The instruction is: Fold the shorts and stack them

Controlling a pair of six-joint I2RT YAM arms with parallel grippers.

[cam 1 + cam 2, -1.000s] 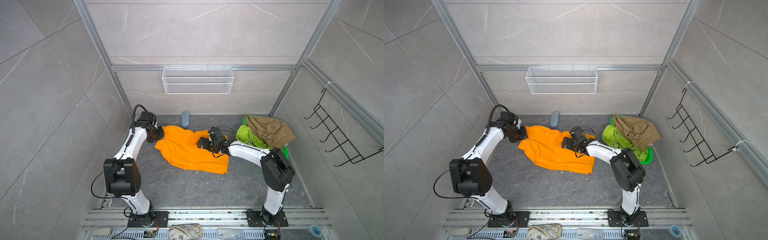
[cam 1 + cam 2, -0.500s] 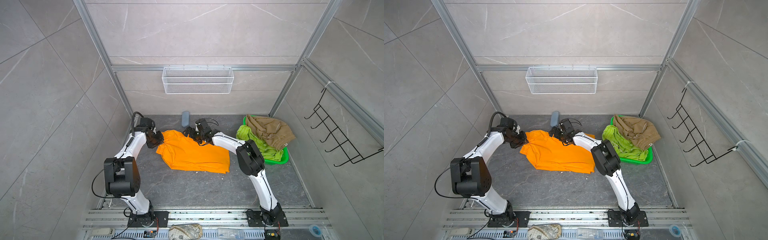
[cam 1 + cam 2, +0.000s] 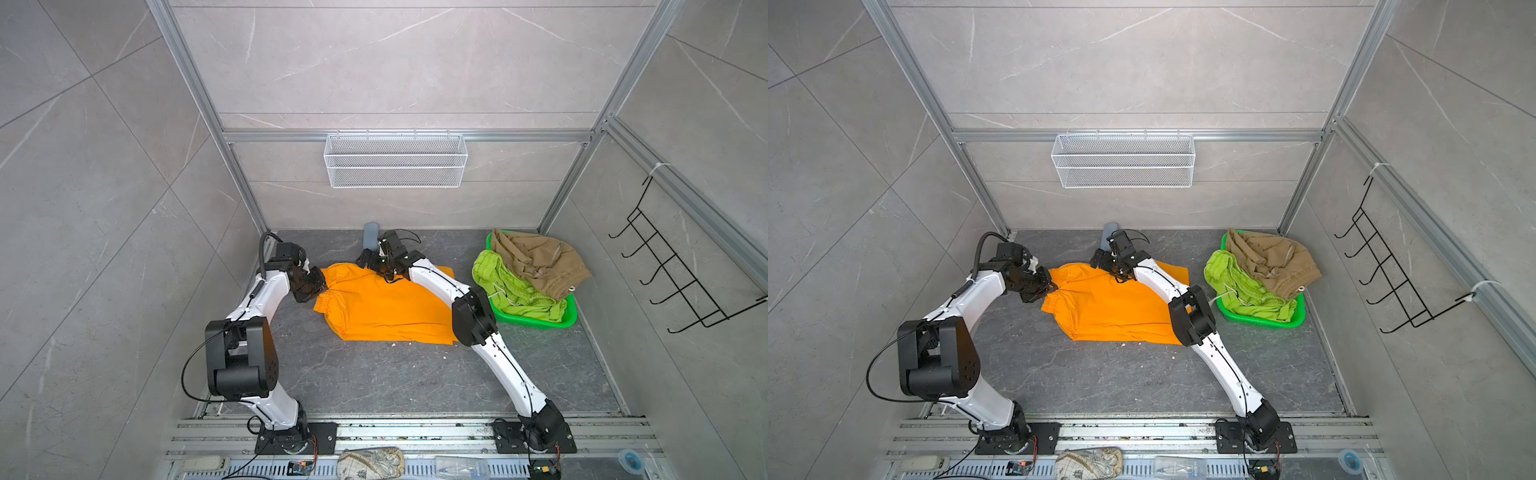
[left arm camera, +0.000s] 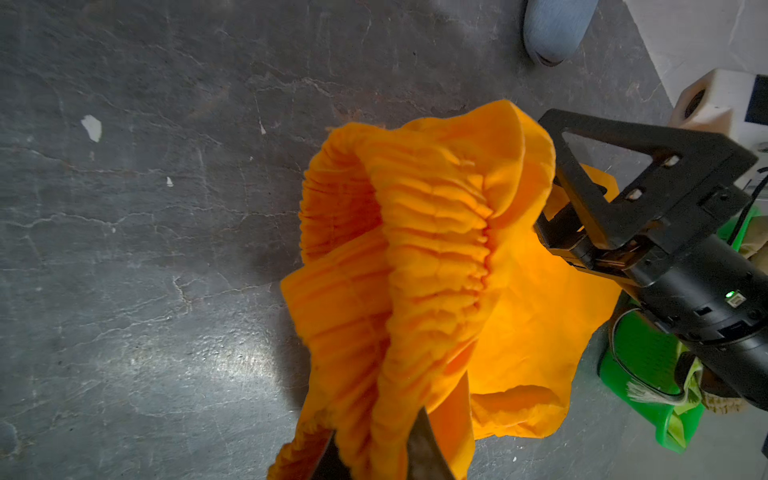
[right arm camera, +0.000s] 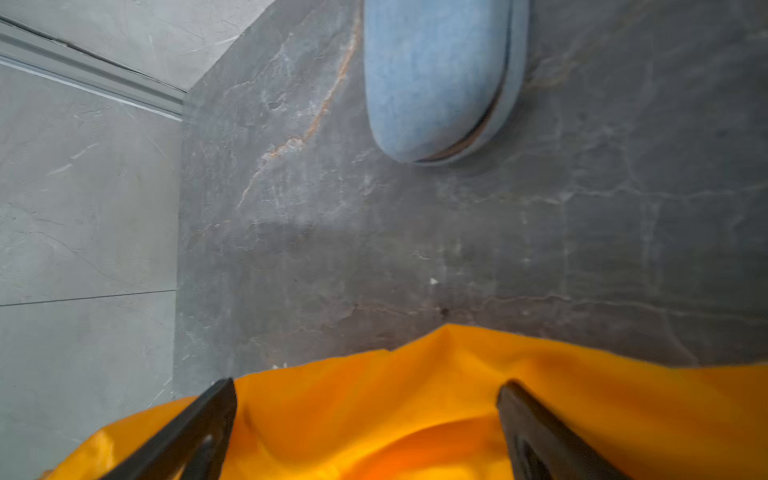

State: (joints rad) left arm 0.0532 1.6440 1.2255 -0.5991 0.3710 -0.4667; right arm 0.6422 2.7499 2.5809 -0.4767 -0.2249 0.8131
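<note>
The orange shorts (image 3: 382,307) (image 3: 1113,307) lie spread on the dark floor in both top views. My left gripper (image 3: 322,286) (image 3: 1054,286) is shut on their gathered elastic waistband (image 4: 436,249), which bunches up from the jaws (image 4: 374,440). My right gripper (image 3: 370,264) (image 3: 1100,259) stands open over the far edge of the orange cloth (image 5: 415,415), one finger on each side (image 5: 365,388). The khaki shorts (image 3: 536,262) (image 3: 1275,257) and the lime green shorts (image 3: 511,286) (image 3: 1241,286) lie heaped in the green basket (image 3: 540,322) at the right.
A blue-grey oval case (image 3: 370,235) (image 5: 436,75) lies by the back wall, just past my right gripper. A white wire basket (image 3: 395,166) hangs on the back wall, and a black hook rack (image 3: 673,278) on the right wall. Tiled walls enclose the floor.
My right arm has stretched out, carrying its open gripper from the middle of the orange shorts to their far edge. The left gripper kept its hold on the waistband.
</note>
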